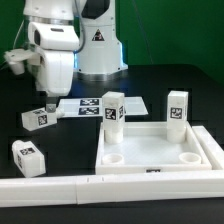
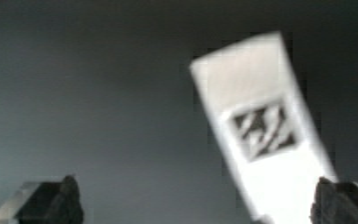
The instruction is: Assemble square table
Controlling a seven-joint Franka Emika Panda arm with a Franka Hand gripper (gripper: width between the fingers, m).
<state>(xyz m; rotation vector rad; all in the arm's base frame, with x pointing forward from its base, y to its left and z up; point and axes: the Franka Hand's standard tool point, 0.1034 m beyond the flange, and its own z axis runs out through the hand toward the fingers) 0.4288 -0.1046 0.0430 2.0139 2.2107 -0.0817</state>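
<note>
White plastic rimmed tabletop [image 1: 214,150] bears 2 blocky legs [image 1: 112,112]; claw [image 2: 197,205] gapes wide, empty.

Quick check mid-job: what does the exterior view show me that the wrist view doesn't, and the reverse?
Only the exterior view: the tabletop, two upright legs at its far edge, a loose leg lying apart, the marker board and the rail.
Only the wrist view: the fingers spread wide with nothing gripped, and a tag up close.
Both: the gripper by one leg.
</note>
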